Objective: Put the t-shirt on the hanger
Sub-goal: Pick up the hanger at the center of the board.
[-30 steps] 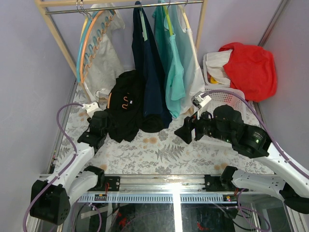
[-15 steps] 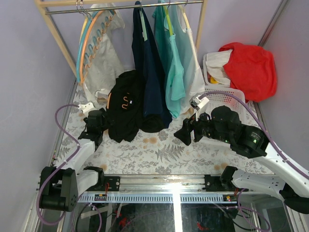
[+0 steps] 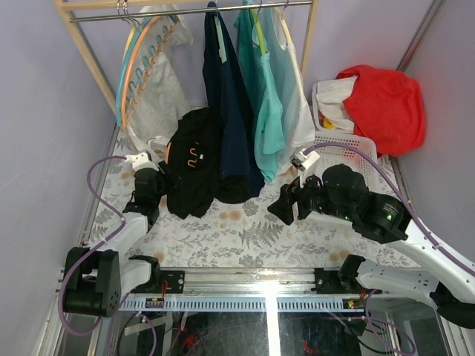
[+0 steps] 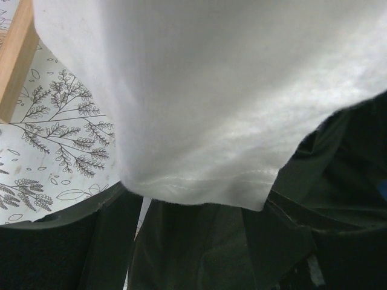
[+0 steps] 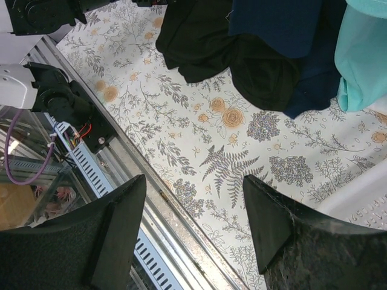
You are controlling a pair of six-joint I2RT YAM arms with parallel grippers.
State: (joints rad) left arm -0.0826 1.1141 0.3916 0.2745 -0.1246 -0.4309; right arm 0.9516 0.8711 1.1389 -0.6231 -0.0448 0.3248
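The black t-shirt (image 3: 194,174) hangs in a bunched heap under the rack, its lower part on the floral table; it also shows in the wrist views (image 4: 205,248) (image 5: 193,42). The orange hanger (image 3: 132,74) with its wavy bar hangs at the rack's left end, next to a blue one. My left gripper (image 3: 154,180) presses against the t-shirt's left edge, below a hanging white shirt (image 4: 199,90). Its fingers are lost among dark cloth. My right gripper (image 3: 284,202) (image 5: 193,181) hovers open over the table, right of the t-shirt, holding nothing.
A wooden rack with a metal rod (image 3: 193,10) carries a navy shirt (image 3: 226,96) and teal shirts (image 3: 267,111). A white basket (image 3: 349,148) and red cloth (image 3: 382,104) sit at the back right. The table's metal front rail (image 5: 151,199) lies along its near edge.
My left gripper has pushed away from the bases towards the rack, along the t-shirt's left edge. The right gripper has barely moved.
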